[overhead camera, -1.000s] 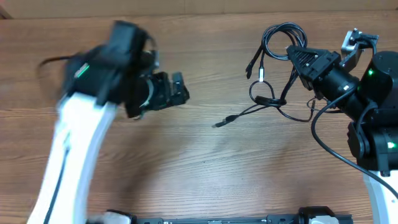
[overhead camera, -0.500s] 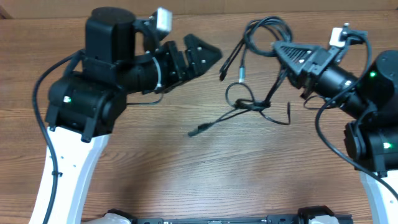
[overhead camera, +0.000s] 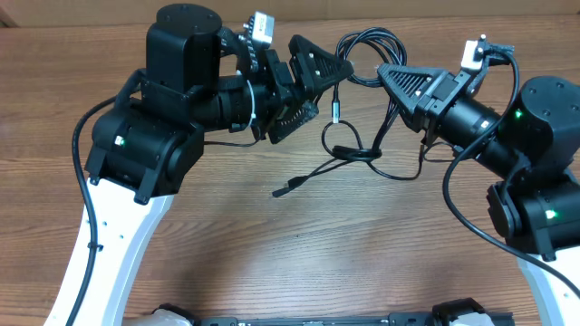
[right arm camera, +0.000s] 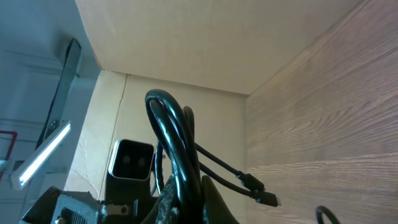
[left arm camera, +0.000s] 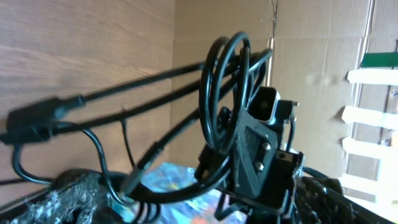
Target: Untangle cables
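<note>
Left gripper [overhead camera: 328, 86]: swung in from the far left within the last second, now beside the cables [overhead camera: 355, 156]; jaws spread, empty.
Right gripper [overhead camera: 385, 74]: clamped on the lifted loops; tails hang above the bench [overhead camera: 272, 254].
You look set for a two-handed separation.

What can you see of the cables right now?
The cables are thin, glossy black cords tangled in one bunch. Their coiled loops are pinched in the right gripper; strands run from there to a knot over the wooden table. One plug end trails toward the table's middle; another, silver-tipped, hangs beside the open left gripper. Contact with it is unclear.
</note>
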